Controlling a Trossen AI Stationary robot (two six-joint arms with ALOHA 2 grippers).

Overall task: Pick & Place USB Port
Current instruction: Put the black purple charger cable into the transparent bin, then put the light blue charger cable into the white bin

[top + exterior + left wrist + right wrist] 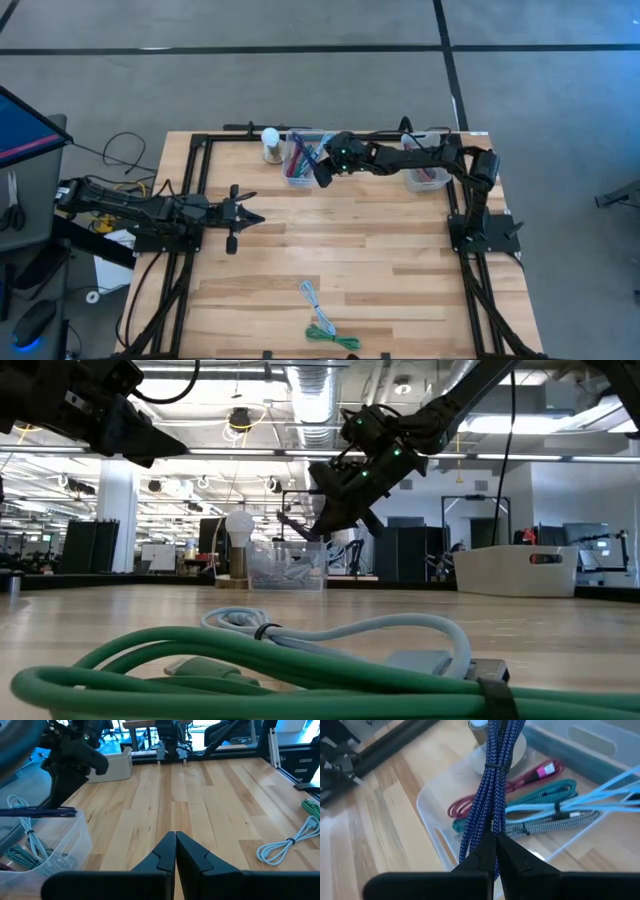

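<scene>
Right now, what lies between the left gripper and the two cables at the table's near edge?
Nothing. In the high view, bare wood runs from the left gripper, waiting shut, to the white cable and green cable.

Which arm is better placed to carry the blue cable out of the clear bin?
Right. The right gripper is shut on the blue braided cable above the clear bin. The left gripper hovers shut over bare table, well away from the bin.

A light bulb (270,138) on its stand — beside it, the clear bin of cables.
</scene>
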